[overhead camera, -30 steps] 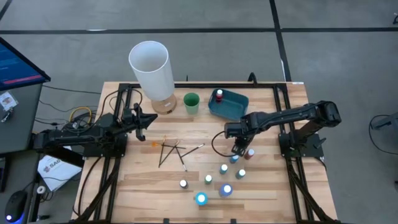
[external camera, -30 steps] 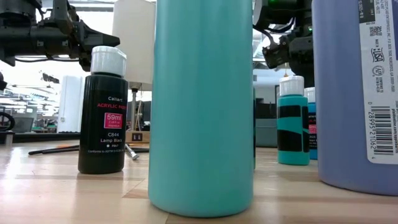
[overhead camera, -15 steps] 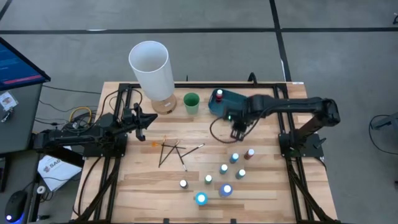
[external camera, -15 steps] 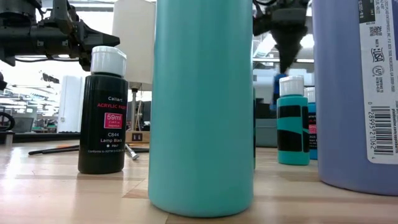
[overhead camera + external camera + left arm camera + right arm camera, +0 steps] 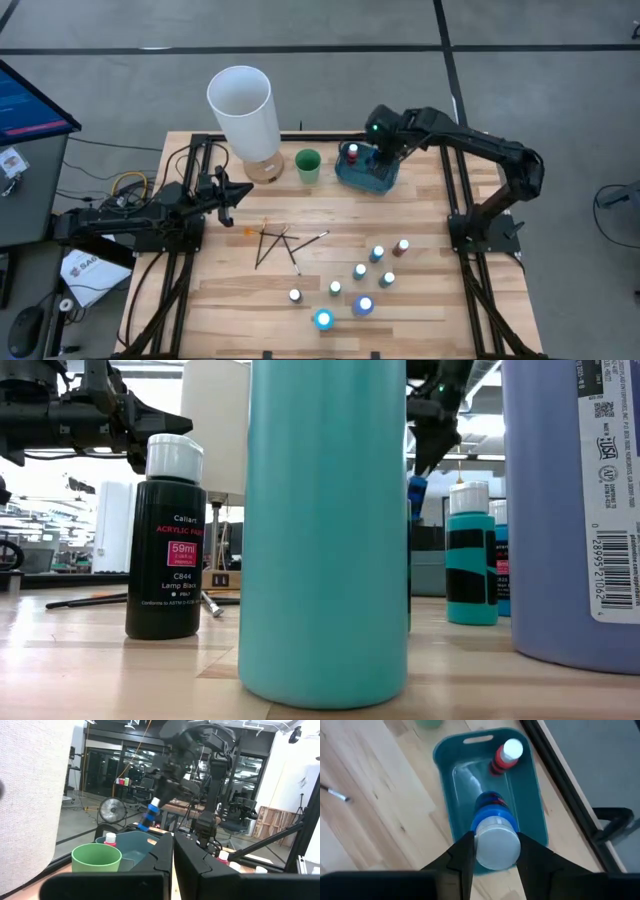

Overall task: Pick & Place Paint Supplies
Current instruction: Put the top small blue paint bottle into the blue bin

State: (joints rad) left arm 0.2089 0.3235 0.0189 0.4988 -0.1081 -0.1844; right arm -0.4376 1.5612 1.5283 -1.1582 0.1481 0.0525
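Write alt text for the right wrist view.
The right gripper holds a white-capped blue bottle above a blue tray on the wooden table. A red bottle already sits in the tray.

— Any writing to read?
— Yes, on the black bottle (image 5: 165,540) in the low view. Its label says "ACRYLIC", then "59ml" on a pink patch, then "C844" and "Lamp Black". The brand line above begins "Callart", as far as I can tell.
— Anything else?
— The big purple bottle (image 5: 575,510) carries a white label with a barcode, digits near "28995 21062", and a QR square. The rest is too small.
— The teal bottle (image 5: 325,530)?
— Plain.
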